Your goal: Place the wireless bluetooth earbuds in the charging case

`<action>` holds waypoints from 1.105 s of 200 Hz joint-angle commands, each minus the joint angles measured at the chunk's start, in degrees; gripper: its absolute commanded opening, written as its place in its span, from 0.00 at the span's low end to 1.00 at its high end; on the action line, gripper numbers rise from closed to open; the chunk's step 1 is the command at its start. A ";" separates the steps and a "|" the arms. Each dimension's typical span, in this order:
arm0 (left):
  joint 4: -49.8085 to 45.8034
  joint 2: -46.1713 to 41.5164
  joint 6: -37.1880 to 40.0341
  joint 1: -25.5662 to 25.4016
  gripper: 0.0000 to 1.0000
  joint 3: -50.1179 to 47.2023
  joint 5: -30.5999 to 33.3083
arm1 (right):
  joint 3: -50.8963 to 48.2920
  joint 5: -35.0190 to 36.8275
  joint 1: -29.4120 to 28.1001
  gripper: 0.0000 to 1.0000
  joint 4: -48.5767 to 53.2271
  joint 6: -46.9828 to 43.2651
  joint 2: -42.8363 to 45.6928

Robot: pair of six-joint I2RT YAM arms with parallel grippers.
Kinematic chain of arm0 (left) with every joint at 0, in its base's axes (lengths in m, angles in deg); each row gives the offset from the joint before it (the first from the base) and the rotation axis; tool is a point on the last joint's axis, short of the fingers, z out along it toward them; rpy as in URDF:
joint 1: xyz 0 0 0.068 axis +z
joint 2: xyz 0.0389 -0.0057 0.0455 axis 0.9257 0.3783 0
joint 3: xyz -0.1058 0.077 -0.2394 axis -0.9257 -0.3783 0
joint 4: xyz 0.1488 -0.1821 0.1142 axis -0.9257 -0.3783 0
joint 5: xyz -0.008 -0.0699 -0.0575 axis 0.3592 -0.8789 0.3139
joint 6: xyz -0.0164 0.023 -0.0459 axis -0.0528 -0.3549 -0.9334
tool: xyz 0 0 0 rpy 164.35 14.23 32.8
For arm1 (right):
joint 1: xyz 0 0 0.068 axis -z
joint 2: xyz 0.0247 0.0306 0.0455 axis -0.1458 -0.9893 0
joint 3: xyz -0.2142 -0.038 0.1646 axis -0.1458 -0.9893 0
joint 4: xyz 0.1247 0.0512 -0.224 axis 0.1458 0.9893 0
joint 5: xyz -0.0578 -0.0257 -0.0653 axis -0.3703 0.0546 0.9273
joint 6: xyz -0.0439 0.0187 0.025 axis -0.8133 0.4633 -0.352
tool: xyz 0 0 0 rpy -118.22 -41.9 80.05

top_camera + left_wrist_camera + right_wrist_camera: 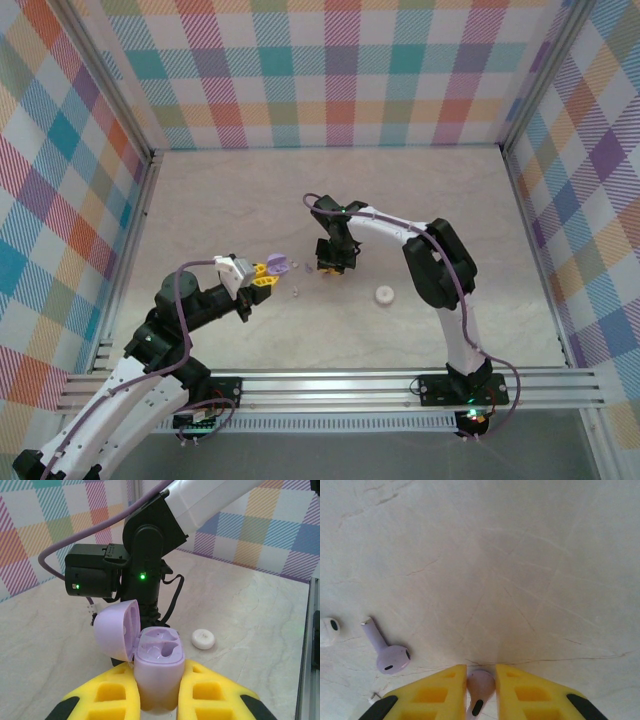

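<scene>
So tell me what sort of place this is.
Probably a robot test booth: plaid walls box in a marble-look tabletop, with the left arm and right arm bolted to a metal rail.

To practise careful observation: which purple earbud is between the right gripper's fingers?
The purple earbud at the bottom edge of the right wrist view, pinched in the right gripper; the other purple earbud lies free on the table beside it.

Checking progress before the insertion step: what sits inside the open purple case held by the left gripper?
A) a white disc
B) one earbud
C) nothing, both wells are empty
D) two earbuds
C: the left gripper clamps the purple charging case with its lid swung open and both wells bare; the right gripper pinches a pale purple earbud.
</scene>
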 commanded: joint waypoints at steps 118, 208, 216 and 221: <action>-0.16 -0.88 0.72 -0.27 0.00 1.36 -1.08 | -1.84 0.08 -1.02 0.32 1.61 3.14 4.58; 0.37 -0.79 0.90 -0.22 0.00 1.52 -2.78 | -11.11 1.35 -3.06 0.30 -7.49 15.83 8.29; 0.30 -0.84 0.90 -0.24 0.00 1.47 -2.99 | -10.57 1.34 -3.17 0.30 -7.21 15.94 7.67; 0.29 -0.88 0.91 -0.27 0.00 1.55 -3.09 | -10.25 1.27 -3.23 0.30 -7.25 15.94 7.31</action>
